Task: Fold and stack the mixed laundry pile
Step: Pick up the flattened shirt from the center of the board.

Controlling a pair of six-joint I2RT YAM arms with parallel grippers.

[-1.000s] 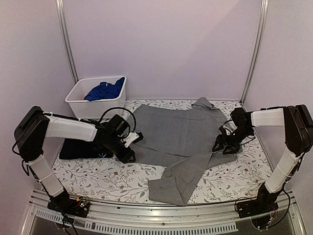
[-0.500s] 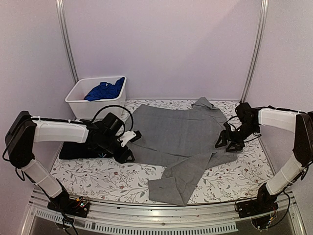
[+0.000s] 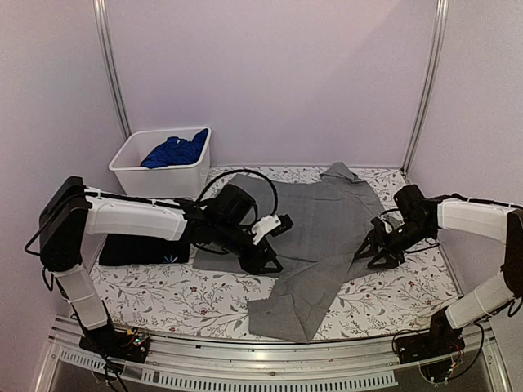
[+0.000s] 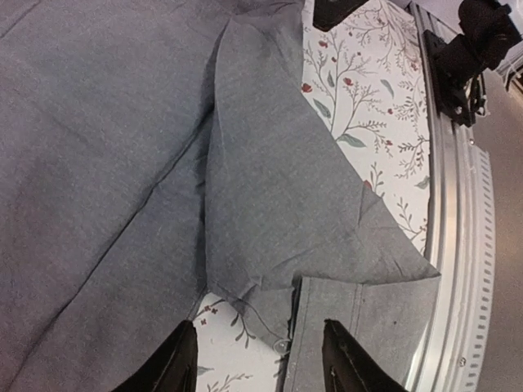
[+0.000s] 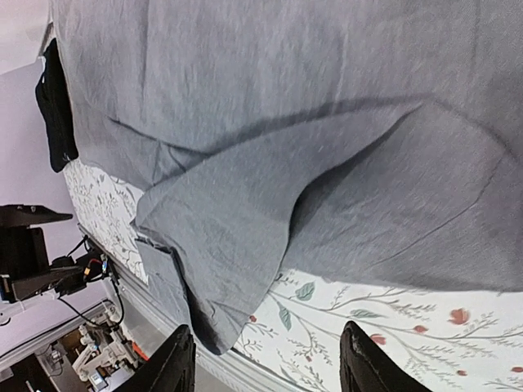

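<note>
Shirt [image 3: 327, 216], grey, lies spread flat, its sleeve [image 3: 296, 300] trailing nearest me. It looks light and limp; I'd pinch the cuff or a hem corner. The left gripper [image 4: 257, 359] hovers over its middle and the right gripper [image 5: 265, 359] at its right edge, both with fingers apart and empty. Left of the shirt lies a black tee [image 3: 143, 249]; farther back, a bin [image 3: 131, 175] holds a blue garment [image 3: 173, 151].

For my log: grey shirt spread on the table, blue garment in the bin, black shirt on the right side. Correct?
No: the top view shows the black shirt on the left side, in front of the bin. The rest holds.
</note>
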